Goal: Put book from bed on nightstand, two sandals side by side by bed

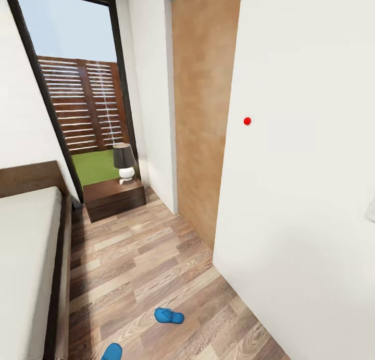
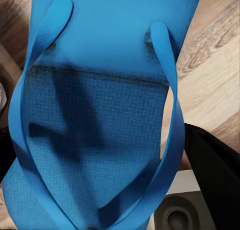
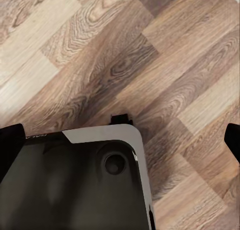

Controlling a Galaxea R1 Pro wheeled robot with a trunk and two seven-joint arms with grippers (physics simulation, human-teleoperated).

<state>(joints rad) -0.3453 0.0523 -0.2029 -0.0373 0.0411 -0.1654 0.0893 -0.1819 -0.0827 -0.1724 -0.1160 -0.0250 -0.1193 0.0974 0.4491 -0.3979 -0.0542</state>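
Observation:
One blue sandal [image 1: 168,315] lies on the wood floor to the right of the bed [image 1: 26,256]. A second blue sandal [image 1: 112,351] is cut off by the head view's lower edge. In the left wrist view a sandal [image 2: 100,120] is very close to the camera, straps facing it. It hangs above the floor and the robot's base, between the dark fingers [image 2: 215,180] of my left gripper. My right gripper [image 3: 122,140] is open over bare floor, its tips wide apart. The dark nightstand [image 1: 112,196] stands at the bed's head. The book is out of view.
A lamp [image 1: 124,162] with a dark shade stands on the nightstand. A tall window [image 1: 83,100] is behind it. A white wall [image 1: 302,193] and a wooden door panel [image 1: 203,115] close in the right side, leaving a floor aisle beside the bed. The robot's base [image 3: 75,185] is under the right gripper.

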